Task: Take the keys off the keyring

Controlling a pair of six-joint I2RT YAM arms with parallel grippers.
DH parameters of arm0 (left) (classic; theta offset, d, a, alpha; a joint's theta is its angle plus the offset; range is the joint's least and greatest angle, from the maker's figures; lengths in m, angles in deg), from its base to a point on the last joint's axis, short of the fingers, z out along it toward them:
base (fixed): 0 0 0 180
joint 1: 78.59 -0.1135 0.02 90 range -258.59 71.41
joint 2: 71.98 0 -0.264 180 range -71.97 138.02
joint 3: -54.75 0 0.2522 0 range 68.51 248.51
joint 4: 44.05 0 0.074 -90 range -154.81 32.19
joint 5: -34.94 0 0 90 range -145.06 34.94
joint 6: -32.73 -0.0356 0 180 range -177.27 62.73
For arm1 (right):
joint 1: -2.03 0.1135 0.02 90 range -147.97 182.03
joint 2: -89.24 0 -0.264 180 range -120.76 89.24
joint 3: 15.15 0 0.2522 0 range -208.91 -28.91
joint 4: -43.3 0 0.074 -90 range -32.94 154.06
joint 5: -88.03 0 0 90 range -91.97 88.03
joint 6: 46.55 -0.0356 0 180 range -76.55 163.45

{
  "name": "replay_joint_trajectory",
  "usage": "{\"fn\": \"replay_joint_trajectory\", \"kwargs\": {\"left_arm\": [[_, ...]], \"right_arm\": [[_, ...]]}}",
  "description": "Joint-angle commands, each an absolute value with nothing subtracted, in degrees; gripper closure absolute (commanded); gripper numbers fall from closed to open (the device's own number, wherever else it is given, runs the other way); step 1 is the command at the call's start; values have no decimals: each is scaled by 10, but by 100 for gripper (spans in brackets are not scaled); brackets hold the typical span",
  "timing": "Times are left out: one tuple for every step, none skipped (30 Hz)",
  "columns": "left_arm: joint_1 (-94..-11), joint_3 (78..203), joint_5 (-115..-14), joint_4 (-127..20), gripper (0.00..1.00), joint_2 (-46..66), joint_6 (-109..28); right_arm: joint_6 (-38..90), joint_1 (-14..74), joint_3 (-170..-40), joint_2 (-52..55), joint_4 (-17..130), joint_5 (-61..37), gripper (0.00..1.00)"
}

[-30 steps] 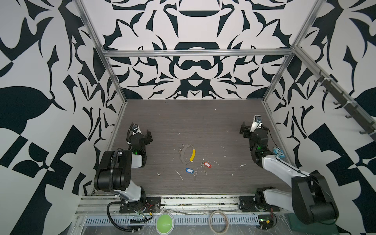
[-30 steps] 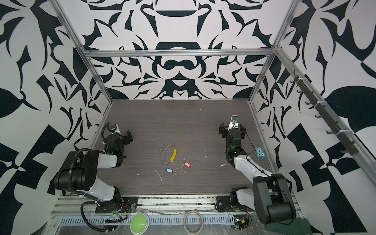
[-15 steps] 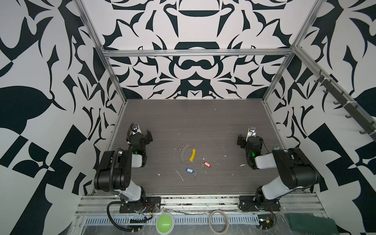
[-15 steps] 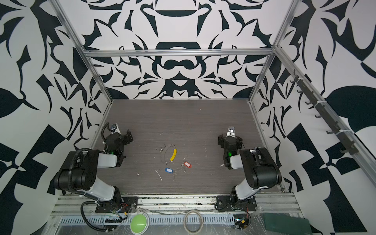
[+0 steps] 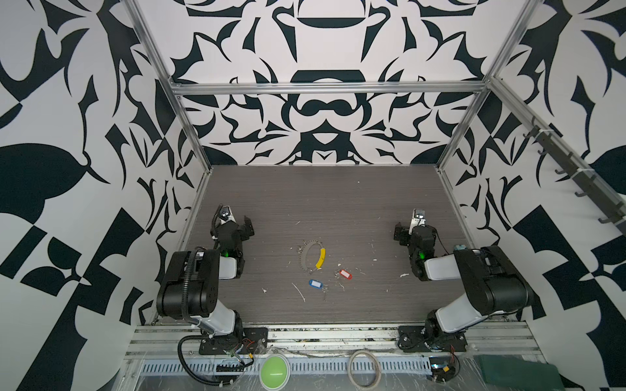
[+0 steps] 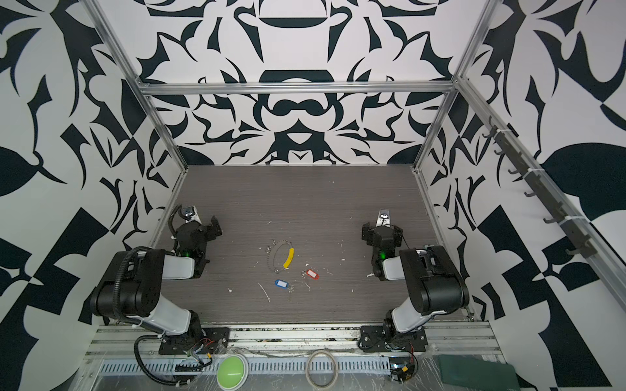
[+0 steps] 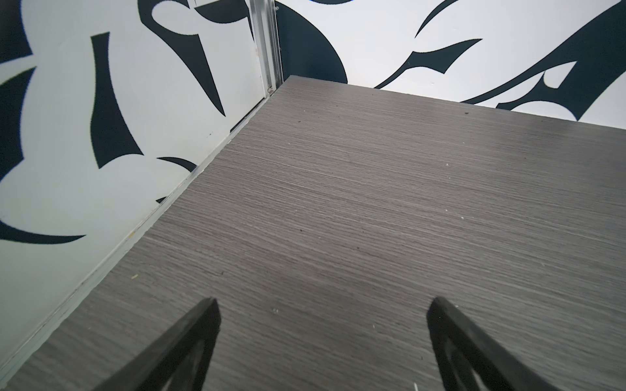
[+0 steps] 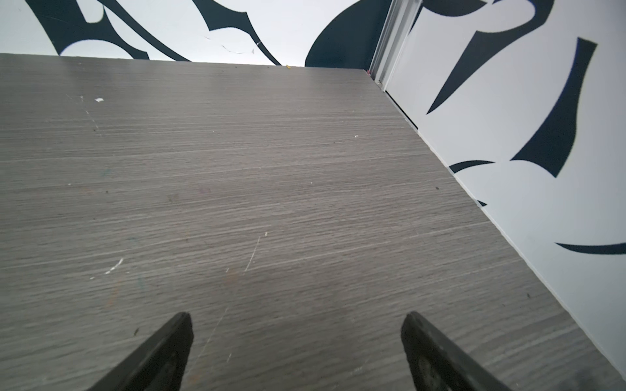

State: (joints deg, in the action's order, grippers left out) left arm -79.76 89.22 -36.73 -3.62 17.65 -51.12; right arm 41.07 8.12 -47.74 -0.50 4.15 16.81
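The keyring (image 5: 306, 258) (image 6: 275, 258), a thin grey wire loop with a yellow sleeve (image 5: 320, 258), lies flat mid-table in both top views. Just in front of it lie the keys, apart from the loop: a red-tagged bunch (image 5: 345, 274) (image 6: 312, 274) and a blue-tagged bunch (image 5: 315, 283) (image 6: 281, 283). My left gripper (image 5: 238, 226) (image 6: 205, 227) rests open at the table's left, far from them. At the right my right gripper (image 5: 415, 232) (image 6: 381, 233) is also open. Each wrist view shows only bare table between the spread fingers, left (image 7: 323, 304) and right (image 8: 296, 318).
White scraps (image 5: 299, 291) litter the grey table (image 5: 338, 203) around the keys. Patterned walls close three sides. On the front rail sit a green round button (image 5: 274, 370), a beige hoop (image 5: 364, 369) and a dark green cloth (image 5: 515, 372).
My right arm has lowered, its elbow moving inward and its gripper dropping nearly straight down. The left arm, the keyring and the keys have not moved.
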Motion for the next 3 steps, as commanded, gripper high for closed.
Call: {"fn": "replay_joint_trajectory", "kwargs": {"left_arm": [[-800, 891, -369, -22, 1, 178, -507], [-799, 890, -369, -22, 1, 178, -507], [-800, 890, -368, -22, 1, 179, -507]], "right_arm": [[416, 80, -493, -5, 38, 158, 0], [416, 80, -492, -4, 38, 156, 0], [416, 80, -488, -2, 34, 155, 0]]}}
